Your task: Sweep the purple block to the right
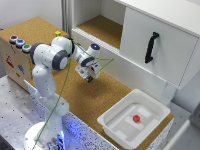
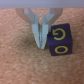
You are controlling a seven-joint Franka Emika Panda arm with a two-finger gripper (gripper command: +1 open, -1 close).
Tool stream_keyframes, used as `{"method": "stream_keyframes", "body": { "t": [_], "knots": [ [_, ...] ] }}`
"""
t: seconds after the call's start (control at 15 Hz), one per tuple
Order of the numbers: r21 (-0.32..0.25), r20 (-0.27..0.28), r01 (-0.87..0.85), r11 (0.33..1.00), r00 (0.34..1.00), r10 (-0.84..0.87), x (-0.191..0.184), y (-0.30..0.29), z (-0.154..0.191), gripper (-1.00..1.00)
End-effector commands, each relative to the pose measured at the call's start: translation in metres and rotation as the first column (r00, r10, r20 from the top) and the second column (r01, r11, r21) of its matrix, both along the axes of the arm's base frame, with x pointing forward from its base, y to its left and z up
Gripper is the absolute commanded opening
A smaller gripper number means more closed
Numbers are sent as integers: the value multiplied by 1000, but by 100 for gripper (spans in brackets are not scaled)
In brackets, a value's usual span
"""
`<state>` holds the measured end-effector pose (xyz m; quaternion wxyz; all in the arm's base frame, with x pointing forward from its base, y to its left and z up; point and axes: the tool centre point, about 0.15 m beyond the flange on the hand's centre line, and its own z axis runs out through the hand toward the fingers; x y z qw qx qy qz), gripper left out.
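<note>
One purple block (image 2: 61, 41) sits on the cork table (image 1: 95, 95), touching our gripper (image 2: 39, 44), whose fingers are pressed together, holding nothing; we judge the sweep barely begun.

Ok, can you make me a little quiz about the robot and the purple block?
1. True or false: the gripper is holding the purple block between its jaws.
2. What colour are the marks on the purple block? A) yellow B) white C) green
3. Fill in: the small red thing lies in the white ____.

Key:
1. False. The jaws are together beside the block, not around it.
2. A
3. tray
</note>
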<state>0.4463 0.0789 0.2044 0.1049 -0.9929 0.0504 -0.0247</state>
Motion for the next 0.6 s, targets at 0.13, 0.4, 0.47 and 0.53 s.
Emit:
{"method": "stream_keyframes", "body": {
  "t": [0.13,0.4,0.47,0.53],
  "knots": [
    [-4,0,11,1000,1000,-11,-14,-74,10,-100],
    [-14,-10,19,1000,1000,-19,-12,-99,6,-100],
    [-18,-14,19,1000,1000,-20,-11,-104,5,-100],
    [-21,-15,23,1000,1000,-23,-10,-111,4,-100]
  ]
}}
